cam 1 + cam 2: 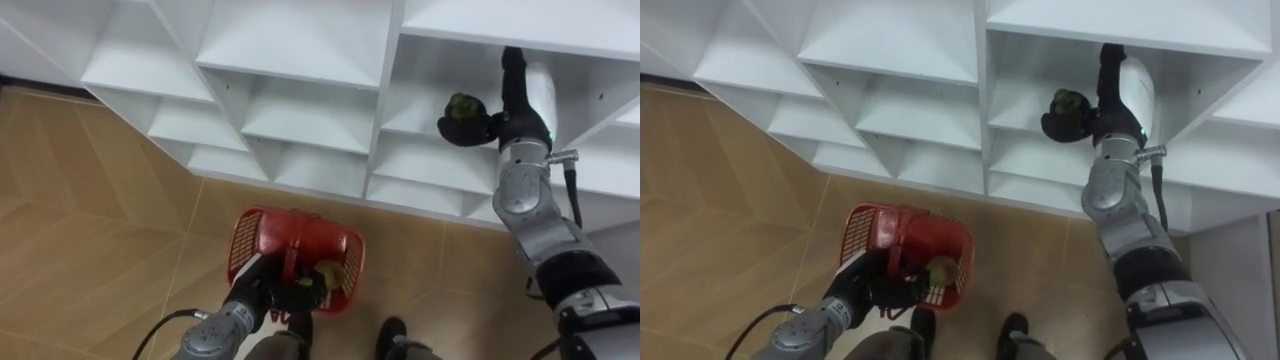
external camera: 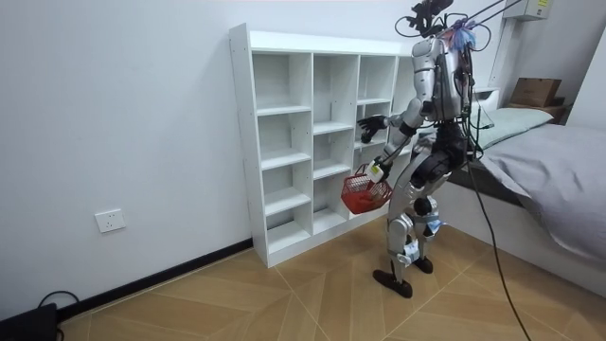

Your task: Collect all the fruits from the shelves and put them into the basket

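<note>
Starting low on my left: my left hand (image 1: 262,288) is clenched on the red basket (image 1: 245,245) by its handle, and the basket hangs over the wooden floor (image 1: 90,200), just in front of the white closet (image 1: 300,60). One yellow-green fruit (image 1: 330,277) lies inside it, against the right wall.

Across the closet's white compartments and over to my right: my right hand (image 1: 478,128) is up inside a compartment, fingers open at a greenish fruit (image 1: 462,105). It sits by my open fingers close over the shelf board (whether it touches the board, I cannot tell).

The room view adds what my eyes miss. I stand upright, facing the closet at the columns on the room view's right, with the basket beside my thigh. A bed (image 2: 559,161) lies behind me and a wall socket (image 2: 111,221) sits well off on the room view's left. From there both fruits are too small to make out; my eye views show them plainly.
</note>
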Motion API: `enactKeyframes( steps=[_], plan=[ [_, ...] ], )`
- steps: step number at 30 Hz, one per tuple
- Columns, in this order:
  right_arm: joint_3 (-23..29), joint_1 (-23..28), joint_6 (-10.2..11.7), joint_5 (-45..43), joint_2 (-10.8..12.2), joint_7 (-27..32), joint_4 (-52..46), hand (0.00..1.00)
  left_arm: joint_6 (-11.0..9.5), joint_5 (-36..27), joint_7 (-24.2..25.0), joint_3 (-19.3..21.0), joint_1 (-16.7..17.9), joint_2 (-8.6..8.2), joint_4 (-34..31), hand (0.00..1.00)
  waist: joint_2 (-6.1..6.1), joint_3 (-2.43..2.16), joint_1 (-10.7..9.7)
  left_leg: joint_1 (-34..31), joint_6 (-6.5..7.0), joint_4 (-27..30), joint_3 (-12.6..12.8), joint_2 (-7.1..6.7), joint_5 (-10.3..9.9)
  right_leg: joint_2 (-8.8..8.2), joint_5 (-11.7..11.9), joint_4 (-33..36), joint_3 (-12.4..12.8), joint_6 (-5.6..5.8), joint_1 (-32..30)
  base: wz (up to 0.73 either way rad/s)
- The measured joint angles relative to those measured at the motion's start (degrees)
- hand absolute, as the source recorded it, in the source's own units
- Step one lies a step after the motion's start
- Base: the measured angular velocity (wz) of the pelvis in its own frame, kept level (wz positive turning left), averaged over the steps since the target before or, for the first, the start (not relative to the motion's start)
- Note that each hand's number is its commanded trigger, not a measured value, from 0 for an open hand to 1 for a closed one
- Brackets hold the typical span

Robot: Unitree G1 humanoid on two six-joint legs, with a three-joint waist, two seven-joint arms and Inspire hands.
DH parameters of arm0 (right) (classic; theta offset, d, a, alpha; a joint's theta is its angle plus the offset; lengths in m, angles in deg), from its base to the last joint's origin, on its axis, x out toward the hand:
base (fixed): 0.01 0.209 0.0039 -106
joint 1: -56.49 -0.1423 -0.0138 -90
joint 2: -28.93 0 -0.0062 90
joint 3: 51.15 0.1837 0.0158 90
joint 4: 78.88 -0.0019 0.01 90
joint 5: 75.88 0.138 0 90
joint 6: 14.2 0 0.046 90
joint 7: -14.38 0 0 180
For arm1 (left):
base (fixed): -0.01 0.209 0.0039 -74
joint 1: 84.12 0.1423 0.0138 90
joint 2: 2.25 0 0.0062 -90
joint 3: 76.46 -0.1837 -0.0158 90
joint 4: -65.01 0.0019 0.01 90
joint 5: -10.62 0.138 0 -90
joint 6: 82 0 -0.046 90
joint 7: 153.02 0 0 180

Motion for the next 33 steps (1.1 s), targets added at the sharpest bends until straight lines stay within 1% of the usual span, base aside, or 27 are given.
enactKeyframes(
  steps=[1, 3, 6, 10, 14, 16, 19, 21, 25, 29, 33],
  plan=[
    [-0.1, -0.27, -0.01, 0.02, 0.0, 0.0, 0.6, 0.0, 0.0, -0.17, -0.04, -0.1, 0.0, 0.0, 0.0, 1.0, -0.03, 0.02, 0.0, 0.01, 0.0, 0.06, 0.0, -0.01, 0.0, -0.01, 0.0, 0.0, 0.0, 0.01, 0.0, 0.0],
    [-0.43, -0.76, -0.92, 0.47, 0.0, -0.01, 1.55, 0.0, 0.0, -0.18, -0.1, -0.65, 0.01, 0.13, 0.0, 1.0, -0.13, 0.08, 0.04, 0.01, 0.0, 0.12, 0.0, -0.01, 0.0, -0.01, -0.01, -0.02, 0.02, 0.02, 0.0, 0.0],
    [-1.4, -0.82, -1.26, 1.91, -0.1, -0.02, 1.72, 0.0, 0.0, -0.18, -0.11, -0.96, 0.04, 0.34, -0.01, 1.0, -0.24, 0.16, 0.24, 0.09, 0.0, 0.17, 0.16, 0.11, -0.01, 0.11, 0.01, -0.11, 0.18, 0.0, -0.06, -0.02],
    [-2.22, -0.82, -2.44, 2.13, -0.21, -0.57, 1.76, 0.0, 0.0, -0.19, -0.34, -1.27, 0.04, 0.45, 0.0, 1.0, -0.24, 0.16, 0.36, 0.11, 0.0, 0.17, 0.45, 0.17, -0.01, 0.21, 0.06, -0.11, 0.4, -0.07, -0.21, -0.03],
    [-2.27, -0.83, -3.07, 2.2, -0.47, -0.65, 1.85, 0.0, 0.0, -0.24, -0.8, -1.78, 0.02, 0.51, -0.02, 1.0, -0.25, 0.16, 0.36, 0.11, 0.0, 0.12, 0.58, 0.19, -0.01, 0.2, 0.07, -0.05, 0.55, -0.07, -0.34, -0.01],
    [-2.83, -0.83, -3.15, 2.66, -0.88, -1.31, 2.05, 0.0, 0.0, -0.28, -0.81, -1.99, 0.02, 0.7, -0.04, 1.0, -0.3, 0.19, 0.36, 0.12, 0.0, 0.1, 0.62, 0.16, -0.01, 0.17, 0.06, 0.04, 0.58, -0.08, -0.39, 0.0],
    [-3.35, -0.87, -3.25, 3.17, -0.9, -2.55, 3.01, 0.0, 0.0, -0.26, -0.8, -2.0, 0.01, 1.0, -0.24, 1.0, -0.49, 0.31, 0.37, 0.07, 0.0, 0.08, 0.72, 0.15, -0.01, 0.23, 0.06, 0.05, 0.63, -0.08, -0.53, 0.0],
    [-3.93, -0.86, -3.78, 4.03, -0.92, -3.93, 3.45, 0.0, 0.0, -0.28, -0.8, -2.0, 0.02, 1.33, -0.62, 1.0, -0.64, 0.39, 0.36, -0.13, 0.0, 0.1, 0.98, 0.14, -0.01, 0.24, 0.09, 0.19, 0.91, -0.12, -0.94, -0.05],
    [-4.41, -1.31, -3.7, 4.12, -0.93, -4.68, 3.37, 0.0, 0.0, -0.28, -0.79, -1.89, -0.19, 1.63, -1.27, 1.0, -0.82, 0.38, 0.41, -0.57, 0.01, 0.21, 1.62, 0.12, -0.01, 0.14, 0.1, 0.91, 1.65, -0.12, -1.97, -0.07],
    [-4.41, -1.47, -3.75, 4.12, -1.04, -5.57, 3.37, 0.0, 0.01, -0.33, -0.72, -1.86, -0.18, 1.65, -1.27, 1.0, -0.85, 0.37, 0.42, -0.55, -0.01, 0.29, 1.69, 0.07, 0.0, 0.22, 0.15, 1.0, 1.76, -0.21, -2.03, -0.01],
    [-4.4, -1.95, -4.47, 4.19, -1.05, -6.24, 3.45, 0.0, 0.01, -0.31, -0.66, -1.89, -0.16, 1.67, -1.35, 1.0, -0.85, 0.36, 0.43, -0.53, -0.06, 0.33, 1.73, 0.09, 0.04, 0.27, 0.2, 1.09, 1.79, -0.28, -2.01, 0.0]
  ],
)
